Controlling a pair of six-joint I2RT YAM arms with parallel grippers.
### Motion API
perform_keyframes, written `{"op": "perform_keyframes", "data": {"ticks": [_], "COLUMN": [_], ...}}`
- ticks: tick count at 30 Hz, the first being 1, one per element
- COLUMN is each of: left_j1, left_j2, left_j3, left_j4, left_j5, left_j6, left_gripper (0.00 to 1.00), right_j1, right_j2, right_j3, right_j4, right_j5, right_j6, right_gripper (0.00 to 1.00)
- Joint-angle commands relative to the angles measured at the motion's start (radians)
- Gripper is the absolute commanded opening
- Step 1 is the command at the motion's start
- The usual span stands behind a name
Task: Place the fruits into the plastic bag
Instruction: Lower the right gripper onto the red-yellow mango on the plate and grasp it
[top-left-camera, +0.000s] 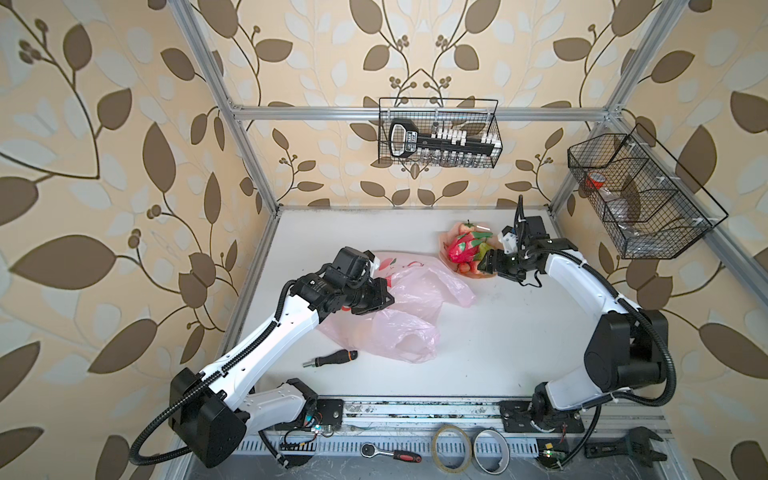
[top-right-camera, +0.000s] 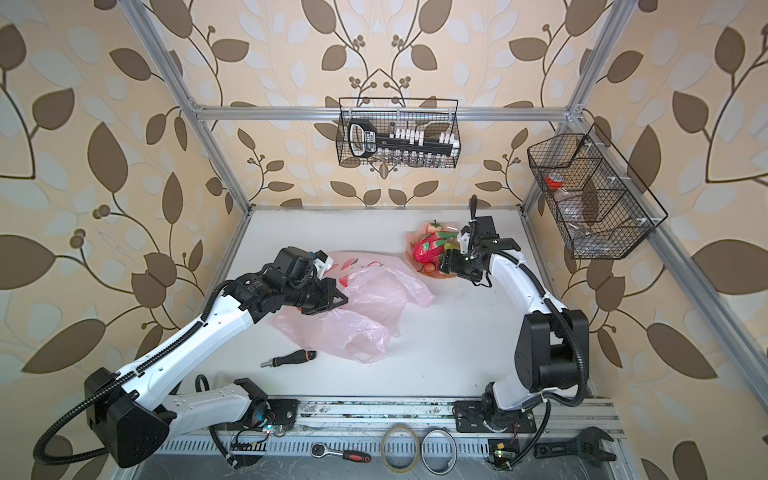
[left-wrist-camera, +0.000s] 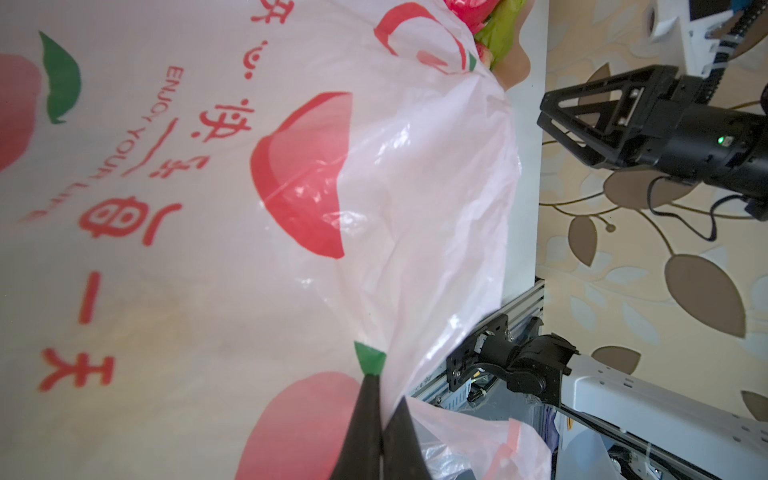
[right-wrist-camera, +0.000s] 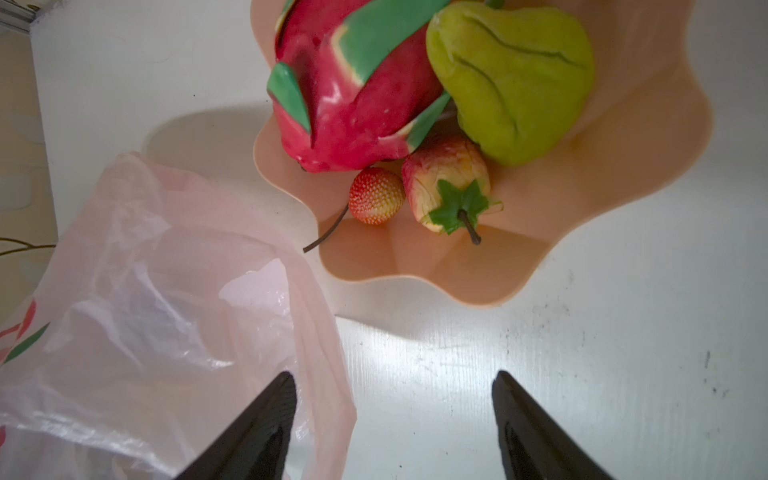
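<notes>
Between leaf-papered walls (top-left-camera: 104, 187), white table (top-left-camera: 498, 340), plastic bag (top-left-camera: 407, 316)

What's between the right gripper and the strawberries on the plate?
In the right wrist view, bare table and the plate's rim lie between the right gripper and the strawberries.

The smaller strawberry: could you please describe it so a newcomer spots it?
Find the peach scalloped plate near the table's back edge. Beside the dragon fruit, the smaller strawberry is round and red, lacking the larger strawberry's green leaves.
</notes>
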Motion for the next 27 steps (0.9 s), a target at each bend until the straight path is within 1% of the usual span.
{"op": "perform_keyframes", "data": {"ticks": [1,4,12,27], "left_j1": [0.003,0.003,0.003,0.002], "left_j2": [-0.014,-0.012,-0.016,-0.019], "left_j3": [0.007,0.007,0.008,0.013], "left_j4": [0.001,0.004,-0.005,-0.017], "left_j5": [0.012,0.013,0.011,0.02], "left_j6": [0.011,0.006,0.005,0.008], "left_gripper": [0.0,0.0,0.0,0.0], "right_j1": [0.021,0.035,0.07,0.085], "right_j2": [0.061,0.124,0.236,0.319], "right_j3": [0.057,0.098,0.178,0.19], "right_j4": [0.007,-0.001,-0.011,0.022], "right_j5": [0.066,0.1,0.188,0.266], "right_j6": [-0.043,-0.054,-0.083,-0.076], "right_gripper": [0.73,0.7,0.68,0.67]}}
